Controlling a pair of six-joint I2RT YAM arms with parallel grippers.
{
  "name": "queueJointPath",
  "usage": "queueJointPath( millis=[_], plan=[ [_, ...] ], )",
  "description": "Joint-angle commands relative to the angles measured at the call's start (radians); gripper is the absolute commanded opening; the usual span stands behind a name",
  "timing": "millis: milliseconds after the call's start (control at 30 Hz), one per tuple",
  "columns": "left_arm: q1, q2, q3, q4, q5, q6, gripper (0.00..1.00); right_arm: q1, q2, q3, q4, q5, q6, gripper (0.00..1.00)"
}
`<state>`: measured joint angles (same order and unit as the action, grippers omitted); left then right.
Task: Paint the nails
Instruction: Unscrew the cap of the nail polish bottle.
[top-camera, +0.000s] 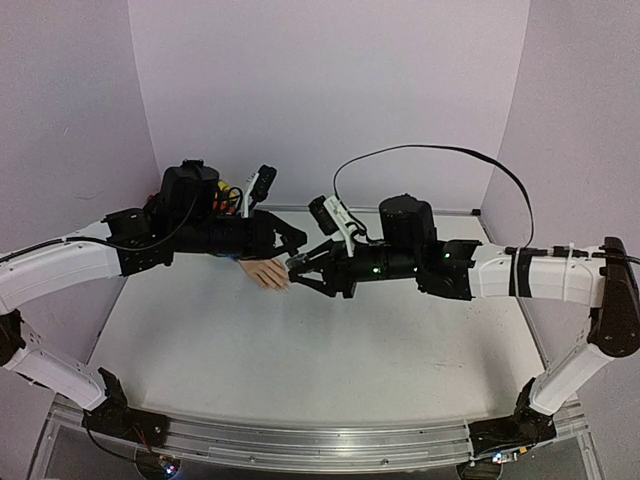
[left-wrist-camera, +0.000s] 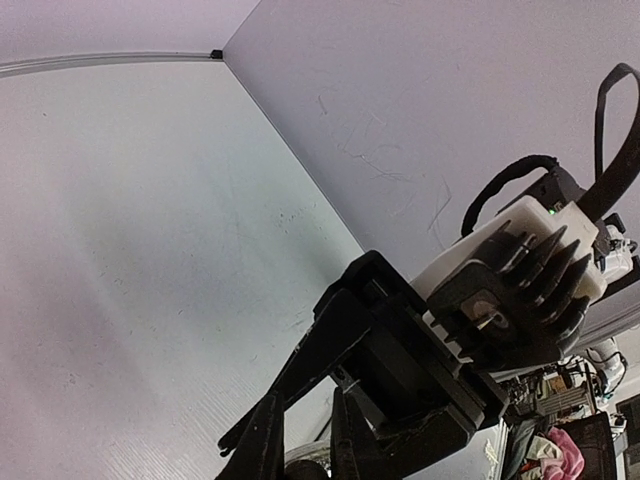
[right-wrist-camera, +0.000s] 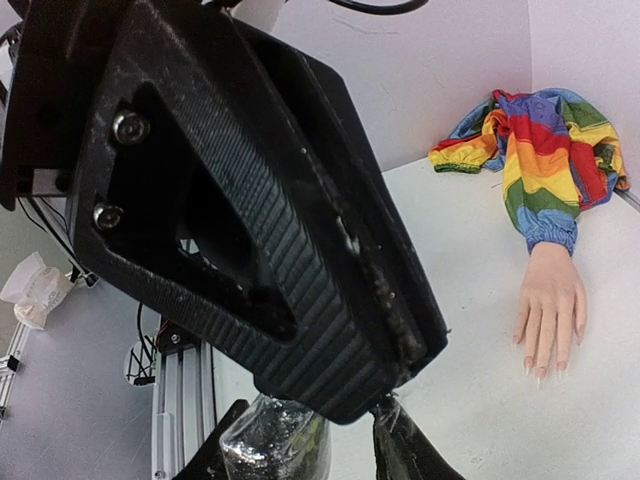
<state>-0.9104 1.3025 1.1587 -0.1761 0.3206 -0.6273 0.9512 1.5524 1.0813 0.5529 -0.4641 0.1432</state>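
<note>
The pale fake hand (top-camera: 268, 273) lies palm down on the white table (top-camera: 300, 360), just left of both grippers. In the right wrist view the hand (right-wrist-camera: 548, 305) shows its nails (right-wrist-camera: 540, 368) at the fingertips and its rainbow-striped sleeve (right-wrist-camera: 545, 150) behind. My right gripper (top-camera: 293, 240) (left-wrist-camera: 302, 405) is shut on a small glittery bottle (right-wrist-camera: 275, 445) (left-wrist-camera: 300, 466). My left gripper (top-camera: 302, 270) hangs right over that bottle with its fingers (right-wrist-camera: 260, 230) (left-wrist-camera: 300, 360) apart. The bottle shows between them.
White walls (top-camera: 330, 100) enclose the table on three sides. A black cable (top-camera: 430, 150) loops above the right arm. An aluminium rail (top-camera: 300, 445) runs along the near edge by the arm bases.
</note>
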Motion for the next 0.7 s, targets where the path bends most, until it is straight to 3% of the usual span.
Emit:
queueJointPath(
  millis=[0,100,233,400,500,600,667],
  plan=[
    [-0.005,-0.029,0.073,-0.023,0.008,0.026,0.00,-0.010,0.001,0.056,0.026,-0.039,0.015,0.40],
    [-0.005,-0.025,0.081,-0.040,0.005,0.029,0.00,-0.010,0.006,0.062,0.027,-0.027,0.014,0.38],
    [-0.004,-0.025,0.086,-0.043,0.003,0.028,0.00,-0.009,0.026,0.080,0.027,-0.028,0.023,0.20],
    [-0.005,-0.024,0.079,-0.048,-0.003,0.023,0.00,-0.010,0.039,0.095,0.030,-0.040,0.031,0.33],
    [-0.005,-0.028,0.076,-0.049,-0.005,0.021,0.00,-0.010,0.044,0.097,0.031,-0.039,0.039,0.22],
    [-0.004,-0.032,0.074,-0.049,-0.010,0.021,0.00,-0.010,0.047,0.096,0.038,-0.055,0.033,0.00],
    [-0.006,-0.032,0.076,-0.053,-0.018,0.014,0.00,-0.010,0.045,0.089,0.042,-0.026,0.025,0.00]
  ],
)
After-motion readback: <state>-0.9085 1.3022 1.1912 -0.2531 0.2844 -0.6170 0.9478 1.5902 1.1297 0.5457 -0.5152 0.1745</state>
